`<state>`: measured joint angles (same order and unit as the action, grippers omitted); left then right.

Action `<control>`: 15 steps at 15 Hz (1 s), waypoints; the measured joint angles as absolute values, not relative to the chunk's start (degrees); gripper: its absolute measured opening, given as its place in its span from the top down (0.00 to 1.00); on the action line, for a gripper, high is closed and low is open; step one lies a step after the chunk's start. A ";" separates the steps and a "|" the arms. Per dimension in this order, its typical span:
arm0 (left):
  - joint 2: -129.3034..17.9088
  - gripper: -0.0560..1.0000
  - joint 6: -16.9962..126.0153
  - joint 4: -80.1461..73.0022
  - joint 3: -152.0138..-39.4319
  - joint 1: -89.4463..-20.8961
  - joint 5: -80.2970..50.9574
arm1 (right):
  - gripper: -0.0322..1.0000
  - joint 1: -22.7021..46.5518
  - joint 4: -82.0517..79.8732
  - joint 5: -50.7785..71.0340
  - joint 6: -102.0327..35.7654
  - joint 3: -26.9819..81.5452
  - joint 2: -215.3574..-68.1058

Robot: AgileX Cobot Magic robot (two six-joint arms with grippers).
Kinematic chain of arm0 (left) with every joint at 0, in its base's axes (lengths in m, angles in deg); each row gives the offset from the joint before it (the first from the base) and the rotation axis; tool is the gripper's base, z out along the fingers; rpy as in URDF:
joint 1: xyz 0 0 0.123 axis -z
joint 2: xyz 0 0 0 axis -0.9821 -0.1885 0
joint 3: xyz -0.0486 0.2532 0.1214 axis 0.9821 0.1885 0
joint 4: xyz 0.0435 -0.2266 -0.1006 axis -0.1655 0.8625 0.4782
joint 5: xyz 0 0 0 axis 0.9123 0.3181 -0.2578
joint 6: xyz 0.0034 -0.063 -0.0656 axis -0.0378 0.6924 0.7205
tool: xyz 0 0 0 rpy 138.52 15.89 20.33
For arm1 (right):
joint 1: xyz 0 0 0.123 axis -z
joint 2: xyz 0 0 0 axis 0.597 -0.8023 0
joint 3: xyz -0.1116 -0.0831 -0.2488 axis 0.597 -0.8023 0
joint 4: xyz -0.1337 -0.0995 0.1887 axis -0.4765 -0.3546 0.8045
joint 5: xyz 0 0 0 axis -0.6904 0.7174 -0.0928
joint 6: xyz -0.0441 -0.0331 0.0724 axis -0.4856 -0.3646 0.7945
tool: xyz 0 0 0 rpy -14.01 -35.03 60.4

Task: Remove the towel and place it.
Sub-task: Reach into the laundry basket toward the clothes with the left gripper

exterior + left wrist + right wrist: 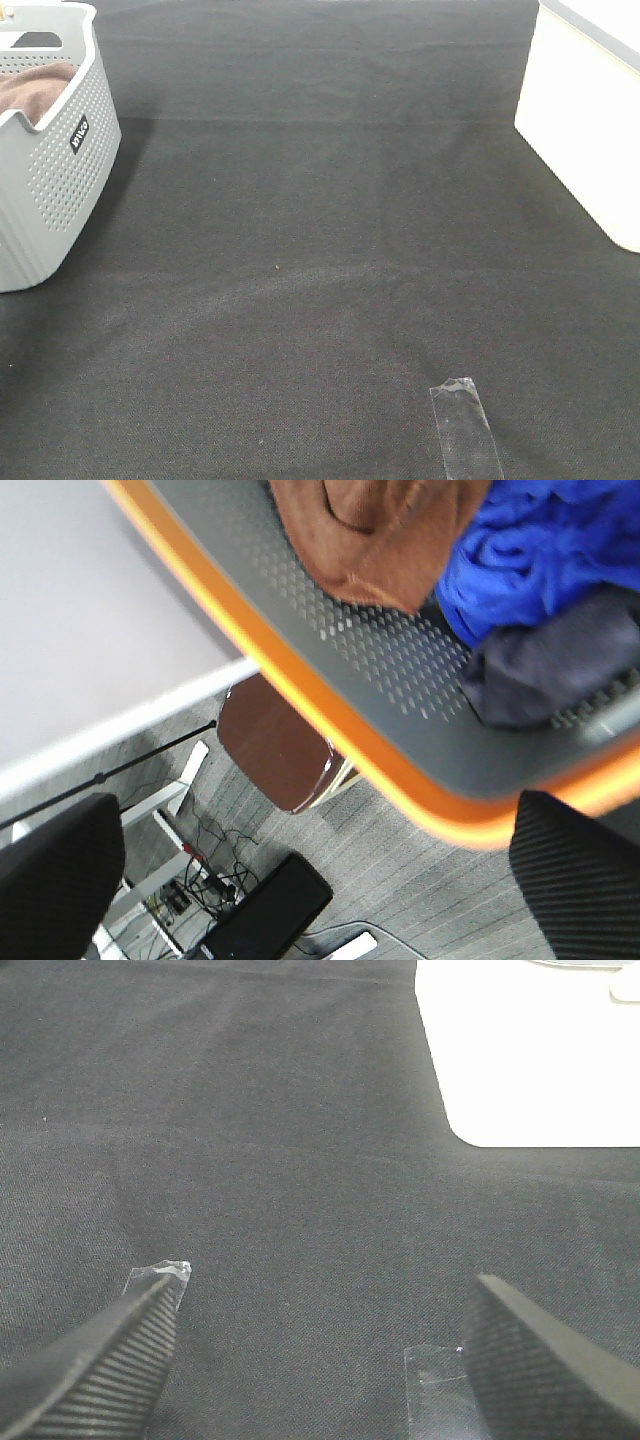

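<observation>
"Black ribbed fingers (60, 880) of the left gripper (312, 810) are gaping wide, gripping nothing, facing an orange-rimmed bin (300, 710)."
"And the right gripper (328, 1285)?"
"It is spreading wide too, empty, hovering above the black tablecloth (300, 1110) near clear tape (160, 1272)."
"Where is the towel (30, 88) lying?"
"It is sitting bunched inside the grey basket (60, 170) at the high view's left, well apart from the white box (580, 130)."

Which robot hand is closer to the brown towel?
Left. The left gripper is open, close to the basket that holds the towel. The right gripper is open over the black mat near the white box, with no towel in its view.
</observation>
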<state>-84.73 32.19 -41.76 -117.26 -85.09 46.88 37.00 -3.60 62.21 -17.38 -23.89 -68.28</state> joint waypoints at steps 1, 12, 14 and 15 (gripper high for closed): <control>-88.85 0.01 30.99 -41.59 -118.87 -85.27 46.53 | 0.23 37.00 -3.60 62.21 -17.38 -23.89 -68.28; -105.30 0.02 25.89 -41.65 -120.07 -85.38 38.05 | 0.23 37.00 -3.60 62.21 -17.38 -23.89 -68.28; -105.30 0.07 24.80 -41.59 -120.07 -85.38 39.03 | 0.23 37.00 -3.60 62.21 -17.38 -23.89 -68.28; -105.30 0.07 24.80 -41.59 -120.07 -85.38 39.03 | 0.23 37.00 -3.60 62.21 -17.38 -23.89 -68.28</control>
<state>-105.30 24.80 -41.59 -120.07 -85.38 39.03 37.00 -3.60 62.21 -17.38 -23.89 -68.28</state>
